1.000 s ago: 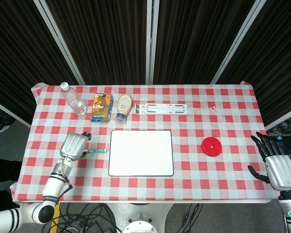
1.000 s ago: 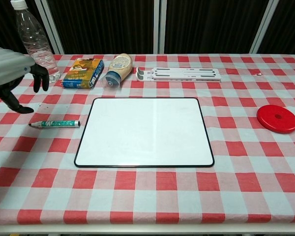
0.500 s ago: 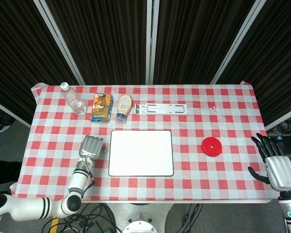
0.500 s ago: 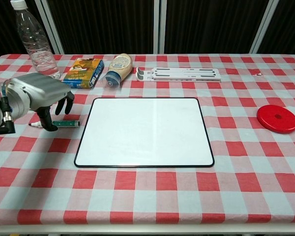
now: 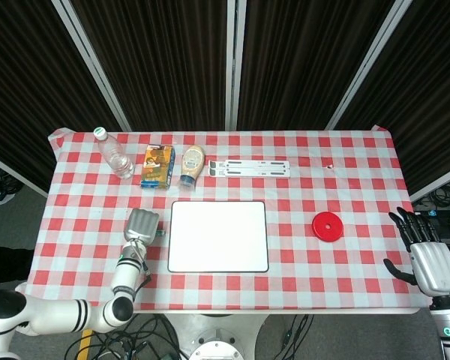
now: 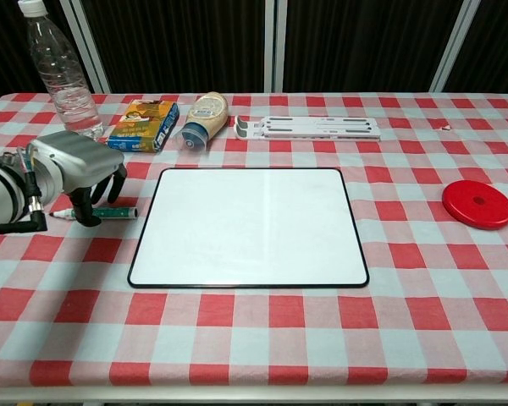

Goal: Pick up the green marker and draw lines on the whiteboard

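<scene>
The green marker (image 6: pixel 110 213) lies flat on the checked cloth just left of the whiteboard (image 6: pixel 248 227), its tip pointing left. My left hand (image 6: pixel 74 169) hovers low over it, thumb in front of the barrel and fingers curled down behind it, so the marker sits between them without being lifted. From above, the left hand (image 5: pixel 141 225) hides nearly all of the marker (image 5: pixel 160 233) beside the whiteboard (image 5: pixel 218 236). My right hand (image 5: pixel 426 253) hangs off the table's right edge with fingers spread and nothing in it; the chest view does not show it.
Along the back stand a water bottle (image 6: pixel 61 72), a blue-and-yellow box (image 6: pixel 143 125), a lying squeeze bottle (image 6: pixel 203 118) and a white folding stand (image 6: pixel 307 128). A red disc (image 6: pixel 477 204) lies right of the whiteboard.
My left hand has swung right and come down over the marker, then settled a little lower. The marker has stayed in place. The right hand has not moved.
</scene>
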Available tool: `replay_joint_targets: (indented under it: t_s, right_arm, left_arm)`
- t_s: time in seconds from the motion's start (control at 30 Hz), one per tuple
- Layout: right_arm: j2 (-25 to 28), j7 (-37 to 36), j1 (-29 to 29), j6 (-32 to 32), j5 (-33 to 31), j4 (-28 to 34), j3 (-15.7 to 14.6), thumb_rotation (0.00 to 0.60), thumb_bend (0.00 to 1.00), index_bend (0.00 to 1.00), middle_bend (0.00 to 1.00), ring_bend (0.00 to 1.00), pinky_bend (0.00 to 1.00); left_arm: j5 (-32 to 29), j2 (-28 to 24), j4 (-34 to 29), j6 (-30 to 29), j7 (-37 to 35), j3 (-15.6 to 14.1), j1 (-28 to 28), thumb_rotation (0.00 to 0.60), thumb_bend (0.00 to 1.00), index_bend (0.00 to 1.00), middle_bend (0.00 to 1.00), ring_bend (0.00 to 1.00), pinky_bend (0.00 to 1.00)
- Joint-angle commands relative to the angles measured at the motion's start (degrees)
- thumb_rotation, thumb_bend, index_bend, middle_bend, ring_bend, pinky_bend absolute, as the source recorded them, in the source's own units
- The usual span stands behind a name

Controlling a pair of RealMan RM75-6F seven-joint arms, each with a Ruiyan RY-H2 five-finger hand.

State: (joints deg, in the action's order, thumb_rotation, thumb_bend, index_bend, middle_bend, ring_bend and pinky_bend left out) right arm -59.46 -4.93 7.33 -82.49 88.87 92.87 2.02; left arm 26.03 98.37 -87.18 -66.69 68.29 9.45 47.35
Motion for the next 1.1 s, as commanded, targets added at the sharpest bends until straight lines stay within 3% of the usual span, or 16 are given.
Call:
replay_joint_targets:
  t_s: [0.03,0.6,0.9,1.1]
  right_arm:
    - [0.0,0.0,0.0,0.0,-0.1,0.0,0.0,0.6,0.15,0.0,0.0,0.0,0.0]
    - [0.1,0.8,0.0,0.4,-0.5,0.5,0.2,0.6,0.15,0.0,0.0,0.0,0.0]
    - [0.3,1.0,-0.3,-0.1,-0.2,0.9,0.3,0.6,0.15,0.0,0.0,0.0,0.0]
    - [0.5,0.9,-0.8,-0.9,0.0,1.0,0.2,0.6,0.15,0.0,0.0,0.0,0.0]
  left_arm:
    - [-0.7,0.3,0.5,0.3,-0.4,-0.3,0.4,0.6,0.27,0.46,0.49,0.79,0.87]
    - [1.0,0.6,2.2,0.6,-3.4,-2.6,1.3,0.6,0.33,0.5,0.53,0.8,0.88]
    - [10.5,-2.1,1.6,1.2,-12.4,-4.0,-0.9,0.6,0.38,0.59,0.61,0.83,0.9]
    - [19.2,-6.7,-2.6,0.0,-23.9,-2.8,-4.0,0.6,0.4,0.6,0.63,0.83,0.9]
